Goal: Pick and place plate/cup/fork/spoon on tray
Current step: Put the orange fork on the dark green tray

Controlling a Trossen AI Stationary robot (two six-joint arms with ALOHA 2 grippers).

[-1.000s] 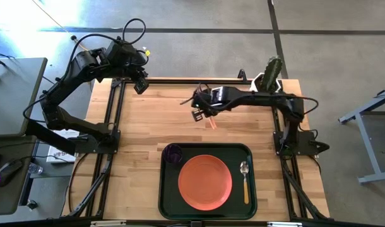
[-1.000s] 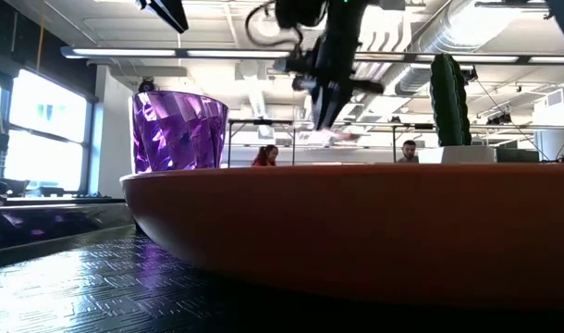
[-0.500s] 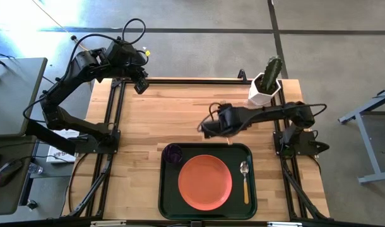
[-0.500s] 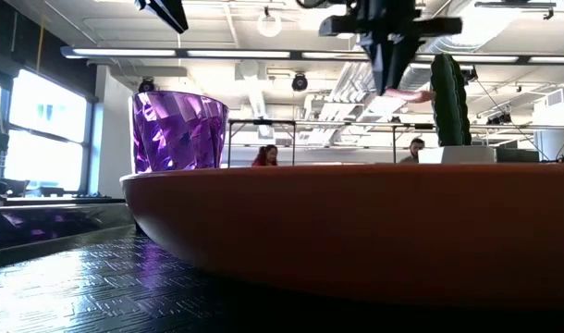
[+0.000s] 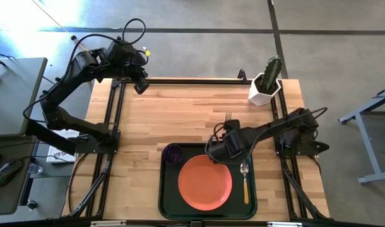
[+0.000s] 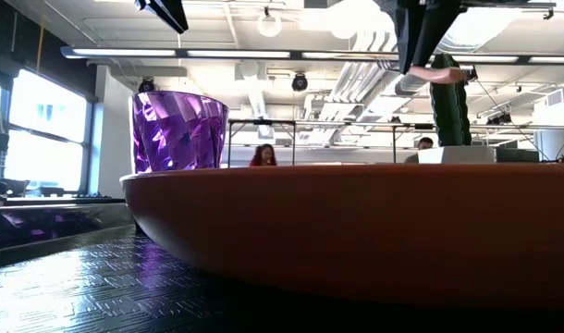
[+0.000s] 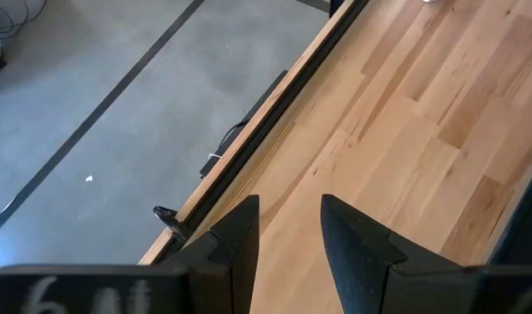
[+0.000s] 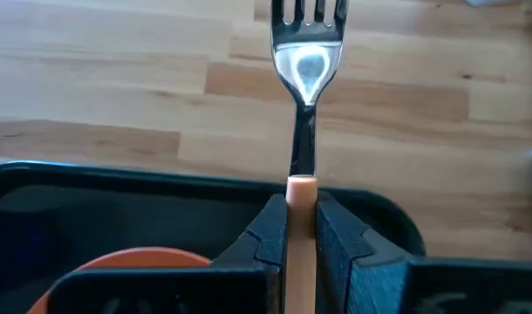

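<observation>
My right gripper (image 5: 222, 140) is shut on the fork (image 8: 304, 65) above the far edge of the dark green tray (image 5: 167, 202). The fork's silver tines (image 5: 228, 116) point toward the table's far edge. On the tray lie the orange plate (image 5: 205, 183), the purple cup (image 5: 173, 153) at its far left corner and the spoon (image 5: 245, 183) along its right side. The cup (image 6: 178, 129) and plate (image 6: 356, 231) fill the low view. My left gripper (image 5: 141, 82) is open and empty above the table's far left corner. My right gripper pinches the fork's tan handle (image 8: 301, 187) between its two fingers, close to where the handle meets the metal neck. The fingers come from above, slanting down. The fork is lifted clear and about level, its tines reaching out over the bare table beyond the tray.
A white angular pot with a cactus (image 5: 266, 85) stands at the table's far right corner. Bare wood (image 5: 173, 113) lies between the tray and the far edge. Black frame rails (image 5: 113, 120) run along the table's left and right sides.
My right gripper has carried the fork from the middle of the table's far half toward the near edge and slightly right, to above the tray's far edge. The fork has stayed clear of the table the whole way.
</observation>
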